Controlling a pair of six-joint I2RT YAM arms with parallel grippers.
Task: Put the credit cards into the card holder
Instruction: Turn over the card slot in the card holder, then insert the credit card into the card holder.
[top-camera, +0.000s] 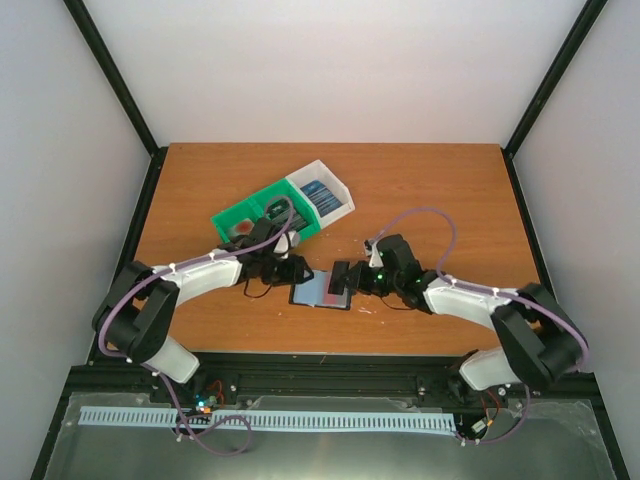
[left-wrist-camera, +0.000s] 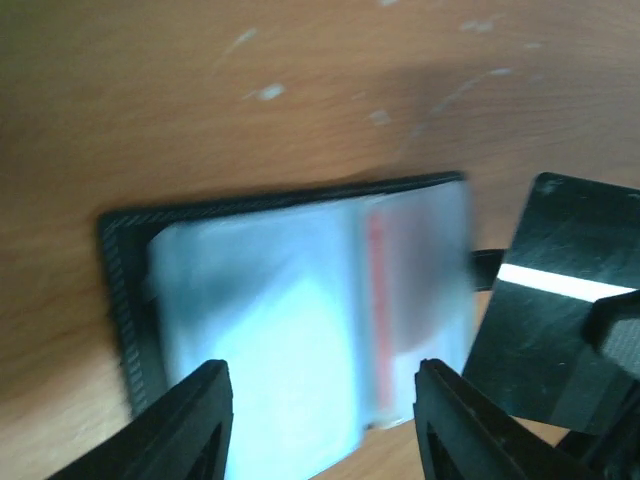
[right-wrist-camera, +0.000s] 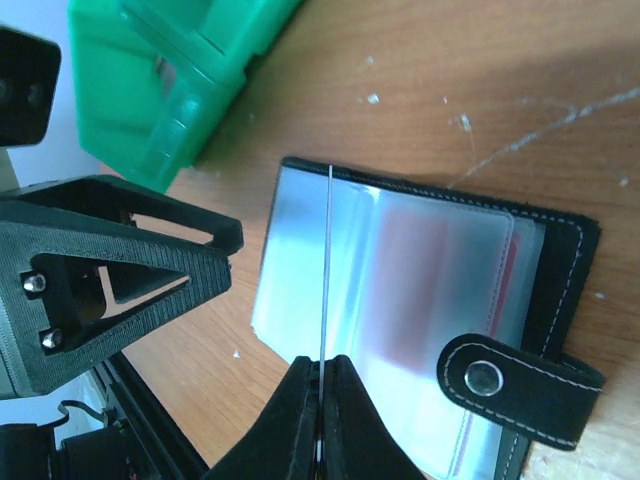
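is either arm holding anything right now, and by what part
The right gripper pinches a dark credit card by one edge, over the open card holder. The left gripper holds nothing, jaws apart.

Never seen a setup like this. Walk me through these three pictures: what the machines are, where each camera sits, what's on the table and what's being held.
Two robot arms are bolted at the near edge of a wooden table. The overhead picture looks down from above and behind them; the other two come from a camera on each wrist.

On the table lies an open black card holder with clear sleeves; something red shows through one sleeve. Behind it sits a green and white bin holding more cards.

The right gripper is shut on a dark card with a white stripe. Its own camera sees that card edge-on, as a thin line above the sleeves. The left gripper is open, empty, and poised over the card holder, which looks blurred in its view.
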